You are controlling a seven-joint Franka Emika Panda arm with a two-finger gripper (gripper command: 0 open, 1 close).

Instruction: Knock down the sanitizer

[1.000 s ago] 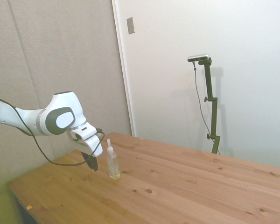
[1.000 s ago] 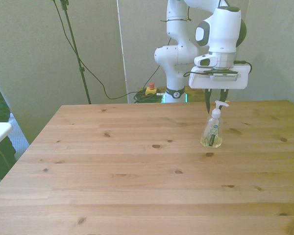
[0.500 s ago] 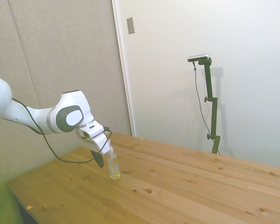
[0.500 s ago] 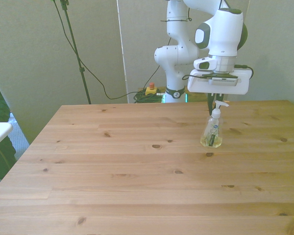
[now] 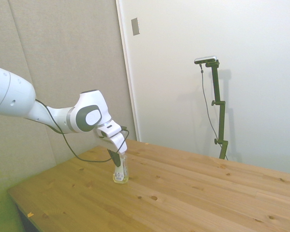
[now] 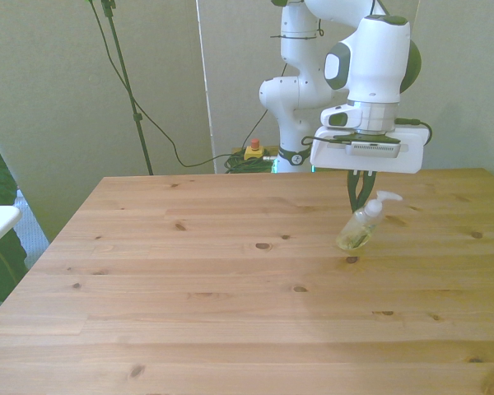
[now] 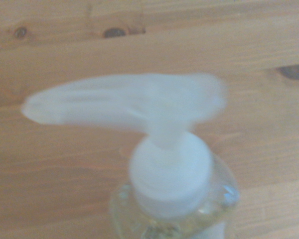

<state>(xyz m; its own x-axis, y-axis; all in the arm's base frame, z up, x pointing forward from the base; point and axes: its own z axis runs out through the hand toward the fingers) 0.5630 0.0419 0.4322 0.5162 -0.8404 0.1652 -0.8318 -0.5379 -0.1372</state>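
— Where is the sanitizer (image 6: pixel 362 227) found?

— It is seen on the table (image 6: pixel 230 313), near the front view's right, and it is tilted. Its white nozzle is leaned toward the front view's right, while its base with the yellowish liquid is touching the wood. In the side view the bottle (image 5: pixel 120 171) is also shown leaning, not lying flat.

— And the gripper (image 6: pixel 358 193)?

— It is placed just behind and above the bottle, with the dark fingers pointed down at the bottle's upper part. Contact with the neck seems to be made, but it cannot be said with certainty. In the side view the gripper (image 5: pixel 115 156) is shown at the top of the bottle.

— Is anything held by it?

— Nothing is seen clamped. The fingers are drawn close together in the front view, but whether they are fully closed cannot be told.

— What is given by the wrist view?

— The nozzle (image 7: pixel 124 102) is shown from close by, blurred, over the wooden boards.
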